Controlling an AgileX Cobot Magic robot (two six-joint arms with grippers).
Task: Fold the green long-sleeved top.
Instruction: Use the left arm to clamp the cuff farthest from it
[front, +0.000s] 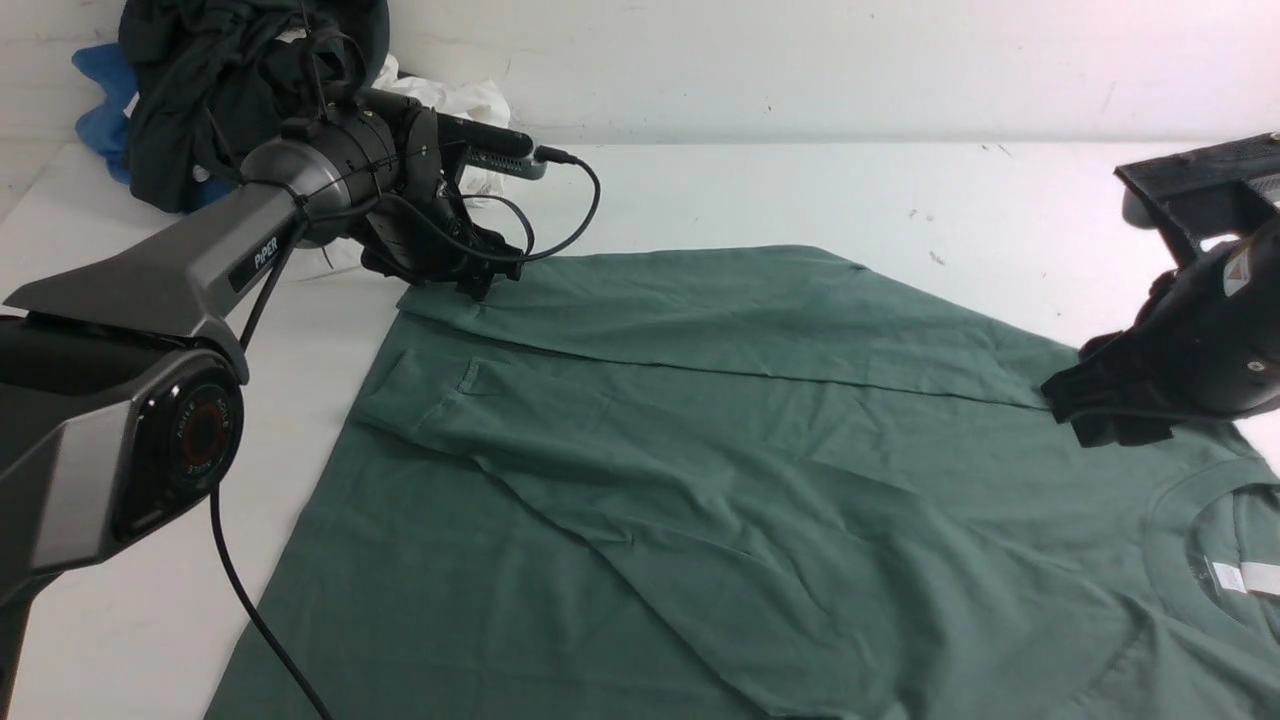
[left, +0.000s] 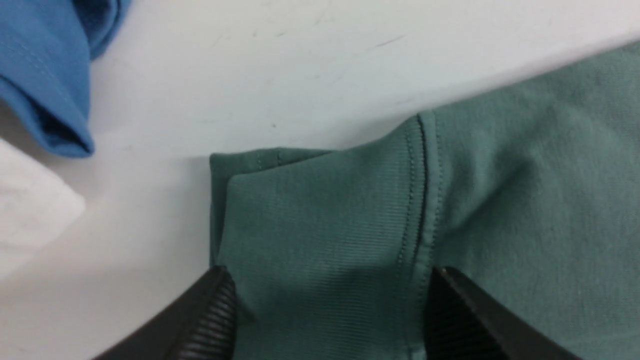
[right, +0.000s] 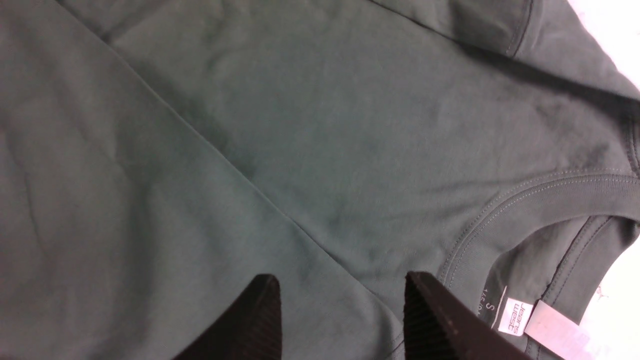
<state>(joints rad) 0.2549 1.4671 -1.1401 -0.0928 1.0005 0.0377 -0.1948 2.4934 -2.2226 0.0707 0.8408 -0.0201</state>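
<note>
White tabletop (front: 760, 190), green long-sleeved top (front: 700, 480) spread across the middle and near side, partly folded over itself, left hand (front: 478, 278) open over its far-left corner, right hand (front: 1105, 415) open beside the collar (front: 1165, 500), dark garment (front: 200, 90) heaped far left.

Looks like you're set up in a robot lab: bare scuffed white table (front: 750, 190), plain white wall (front: 800, 60), a cabled left arm (front: 150, 290), and clothes (front: 220, 90) heaped far left.
</note>
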